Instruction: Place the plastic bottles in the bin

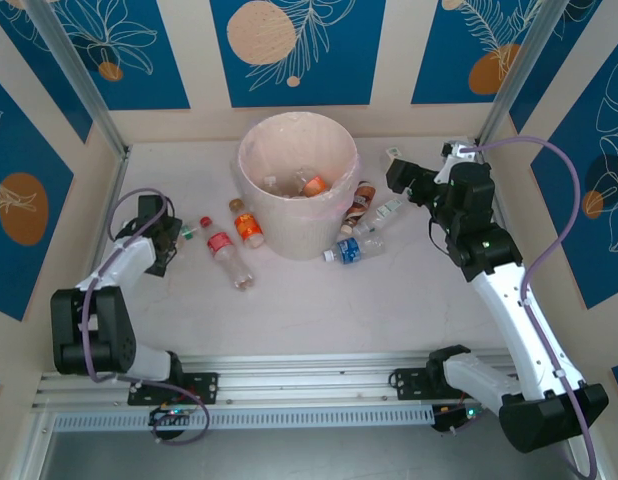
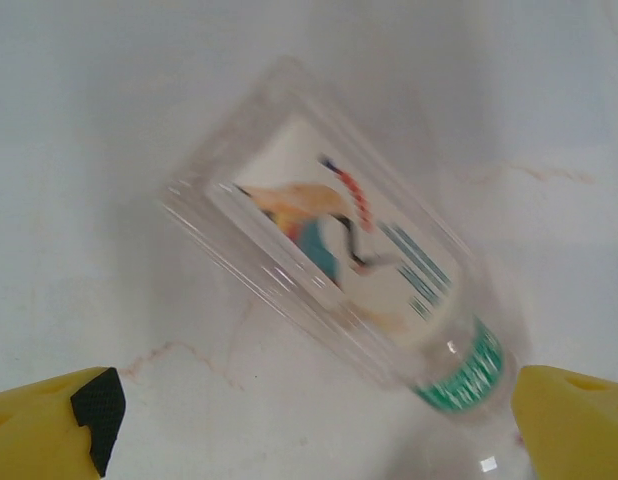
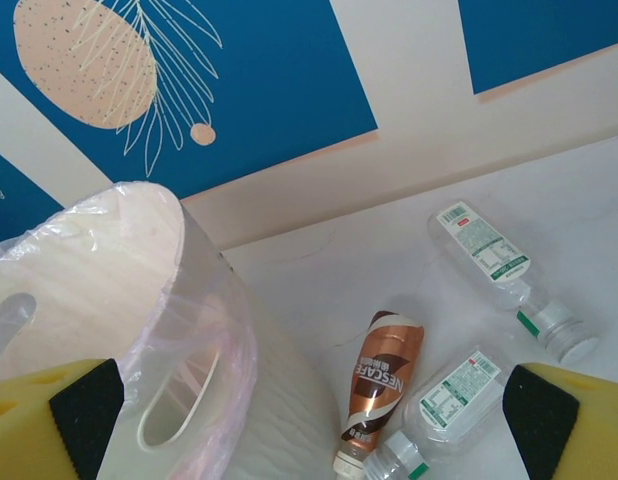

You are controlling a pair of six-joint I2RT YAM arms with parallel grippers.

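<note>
1. Left gripper [image 2: 314,420]: the yellow fingers are spread wide and nothing is held. A green-capped bottle [image 2: 339,270] lies on the table [image 2: 89,130] between them, set diagonally, with its cap [image 2: 464,375] close to the right finger.
2. Right gripper [image 3: 314,420]: the fingers are likewise spread and empty. It is held beside the bin [image 3: 189,330], facing a brown bottle [image 3: 379,385] and two clear bottles [image 3: 499,268] on the table.
3. Top view: a red-labelled bottle [image 1: 224,250] and an orange-labelled bottle [image 1: 249,228] lie left of the bin, and a blue-labelled bottle [image 1: 347,250] lies at its near right foot. At least one bottle [image 1: 314,186] lies inside it.
4. Step in hand, as judged: the green-capped bottle is to be grasped by the left gripper.
5. Advice: the wrist is best turned until the fingers close square across the labelled body, not the cap. The grip is best centred on the label, since a flat-sided, thin-walled bottle may be squeezed out sideways or crushed. The bin wall is tall, so the bottle should be lifted well clear of the rim before it is released.
</note>
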